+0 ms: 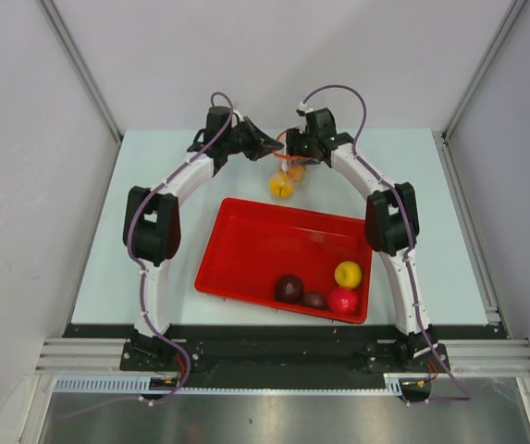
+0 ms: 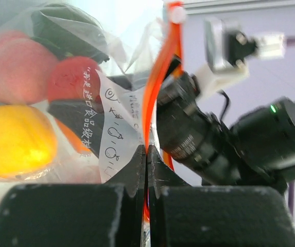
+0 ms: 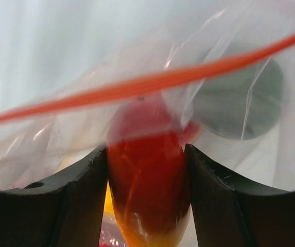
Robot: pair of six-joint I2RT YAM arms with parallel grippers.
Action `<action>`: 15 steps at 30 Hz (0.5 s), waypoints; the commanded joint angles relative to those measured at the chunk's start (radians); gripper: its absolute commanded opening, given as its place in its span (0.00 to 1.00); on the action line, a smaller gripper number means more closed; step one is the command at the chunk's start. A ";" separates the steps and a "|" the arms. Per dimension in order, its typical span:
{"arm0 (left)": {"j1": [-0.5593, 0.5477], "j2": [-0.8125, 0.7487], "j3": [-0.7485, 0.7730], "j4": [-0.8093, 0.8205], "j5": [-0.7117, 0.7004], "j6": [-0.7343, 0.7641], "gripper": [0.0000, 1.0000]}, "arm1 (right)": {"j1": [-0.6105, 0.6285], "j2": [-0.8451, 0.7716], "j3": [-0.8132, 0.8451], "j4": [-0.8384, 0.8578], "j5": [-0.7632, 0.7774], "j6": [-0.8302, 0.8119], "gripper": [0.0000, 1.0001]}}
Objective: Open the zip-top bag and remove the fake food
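The zip-top bag (image 1: 286, 176) hangs between my two grippers above the far middle of the table, with yellow and orange fake food showing in it. My left gripper (image 1: 269, 146) is shut on the bag's orange-red zip strip (image 2: 157, 82); its jaws (image 2: 146, 152) pinch the strip flat. In the left wrist view the bag (image 2: 116, 128) holds pink (image 2: 13, 69), red (image 2: 72, 77), yellow (image 2: 13, 141) and dark green (image 2: 67, 28) pieces. My right gripper (image 1: 294, 157) (image 3: 146, 149) is shut on a red-orange toy fruit (image 3: 147, 190) below the zip strip (image 3: 152, 82).
A red tray (image 1: 246, 208) lies in the middle of the table, holding a maroon (image 1: 289, 288), a darker (image 1: 314, 300), a yellow (image 1: 348, 274) and a red (image 1: 342, 299) toy fruit at its near right corner. The right arm (image 2: 229, 144) is close beside my left gripper.
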 commanded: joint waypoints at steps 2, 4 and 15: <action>0.015 -0.035 -0.011 0.071 -0.007 -0.056 0.00 | 0.041 -0.206 -0.101 0.161 0.149 -0.099 0.20; 0.017 -0.036 -0.017 0.079 -0.012 -0.073 0.00 | 0.049 -0.257 -0.164 0.209 0.172 -0.110 0.12; 0.031 -0.056 -0.044 0.068 -0.013 -0.074 0.00 | 0.055 -0.465 -0.503 0.599 0.299 -0.070 0.04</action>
